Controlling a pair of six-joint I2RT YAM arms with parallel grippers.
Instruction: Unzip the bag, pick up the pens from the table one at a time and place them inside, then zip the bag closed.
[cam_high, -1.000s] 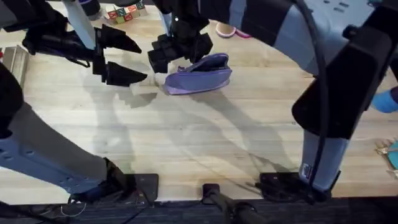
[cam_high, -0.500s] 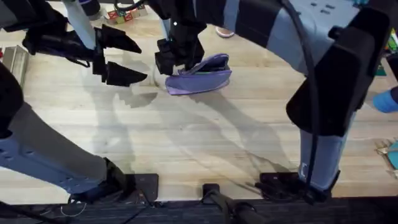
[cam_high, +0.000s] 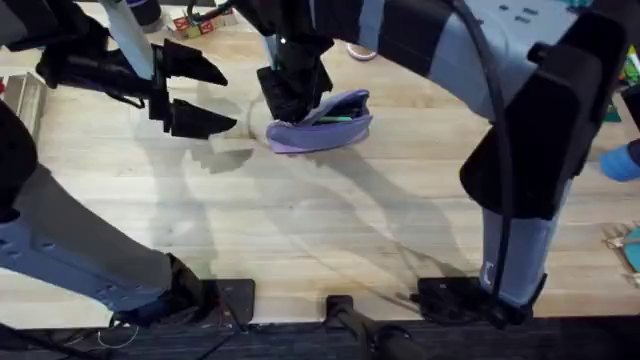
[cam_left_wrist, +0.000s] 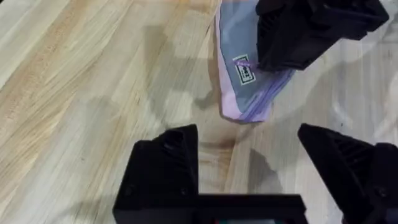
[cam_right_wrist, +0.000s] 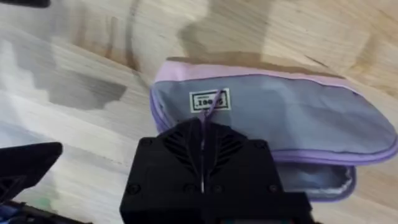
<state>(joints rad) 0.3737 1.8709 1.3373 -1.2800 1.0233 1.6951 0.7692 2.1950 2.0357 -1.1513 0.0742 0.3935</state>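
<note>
The lavender bag (cam_high: 335, 128) lies on the table (cam_high: 320, 220) at the far middle. My right gripper (cam_high: 292, 92) hangs over the bag's left end. In the right wrist view its fingers (cam_right_wrist: 202, 146) are pressed together on the purple zipper pull (cam_right_wrist: 210, 111), just under the bag's (cam_right_wrist: 280, 121) small label. A thin green streak (cam_high: 336, 118), likely a pen, shows in the bag's top slit. My left gripper (cam_high: 205, 93) hovers open to the left of the bag, with nothing between its fingers (cam_left_wrist: 163, 171). In the left wrist view the bag (cam_left_wrist: 239, 87) lies ahead of it.
Coloured blocks (cam_high: 200, 20) sit at the far edge, and a pink object (cam_high: 362, 50) lies behind the bag. A teal item (cam_high: 630, 250) rests at the right edge. Bare planks stretch across the near half of the table.
My right gripper has shifted slightly nearer and lower onto the bag's left end, and its fingers have closed together. A green streak now shows in the bag's slit. The left arm has stayed still.
</note>
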